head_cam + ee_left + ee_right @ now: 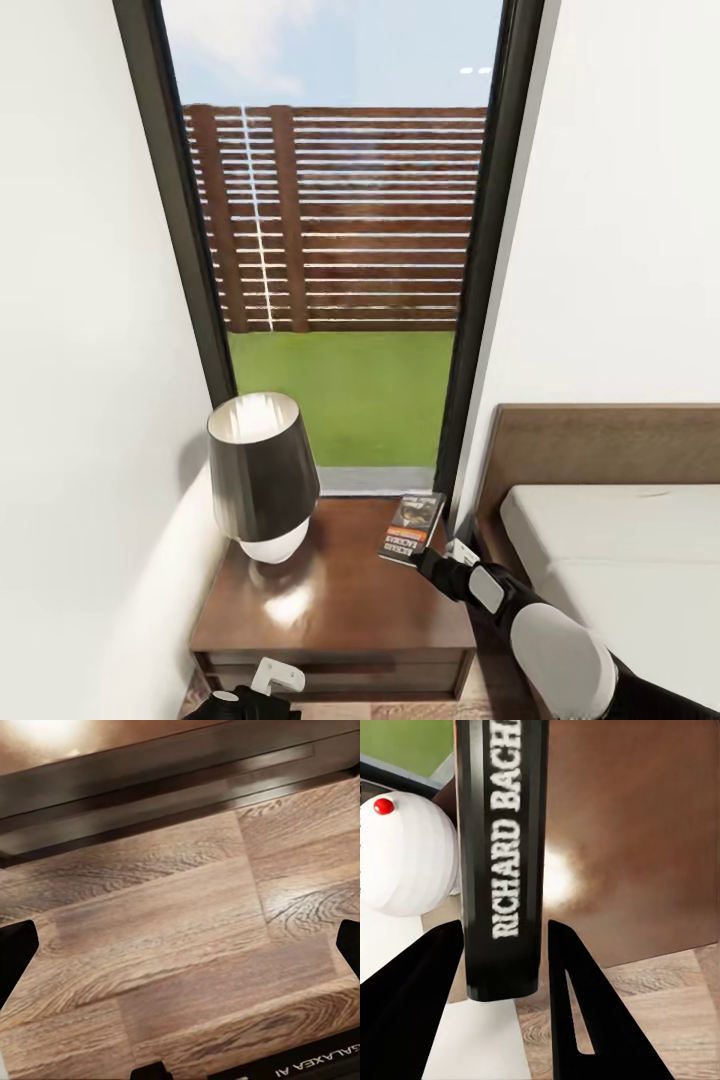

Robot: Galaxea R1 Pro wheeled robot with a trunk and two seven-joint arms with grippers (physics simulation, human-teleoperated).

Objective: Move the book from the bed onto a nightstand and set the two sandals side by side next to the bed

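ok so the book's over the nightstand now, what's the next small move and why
Probably lower it a little and open. The right gripper grips the book by its spine, over the nightstand top near the bed-side edge, with the lamp off to the side. Whether it already touches the wood is unclear.
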